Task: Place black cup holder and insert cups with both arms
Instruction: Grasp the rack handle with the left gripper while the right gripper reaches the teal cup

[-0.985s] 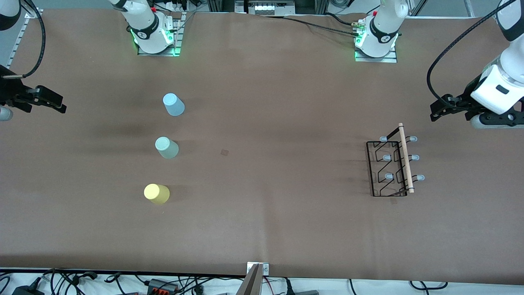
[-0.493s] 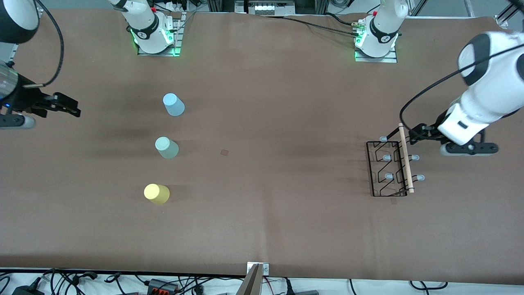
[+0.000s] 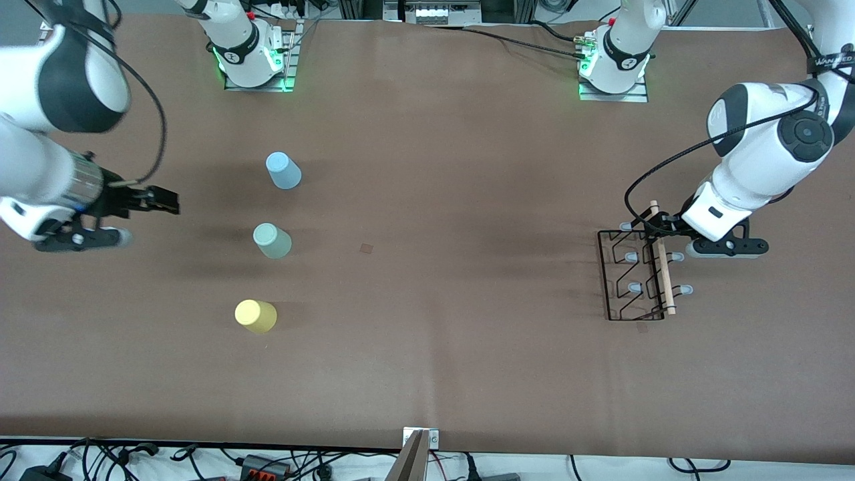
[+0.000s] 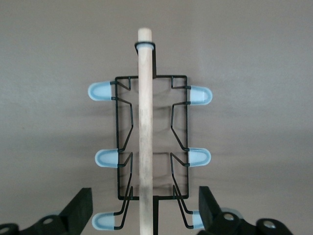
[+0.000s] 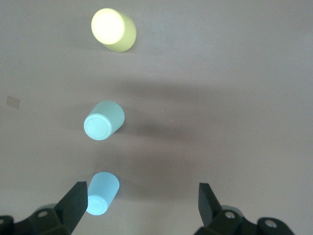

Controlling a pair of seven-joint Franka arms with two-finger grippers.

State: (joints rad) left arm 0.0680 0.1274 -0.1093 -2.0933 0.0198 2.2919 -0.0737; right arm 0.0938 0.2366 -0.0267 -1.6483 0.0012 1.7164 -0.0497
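Currently left gripper (image 4: 142, 215), spread, hovers over black cup holder (image 3: 634, 275) handle; next descend, pinch; right gripper (image 5: 142, 208), spread, near cups (image 3: 272, 241).

counter (image 3: 467, 167): brown | cups: light blue cup (image 3: 284, 171), mint green cup (image 3: 272, 241), yellow cup (image 3: 255, 316), upside down | black cup holder (image 3: 634, 275) toward left arm's end
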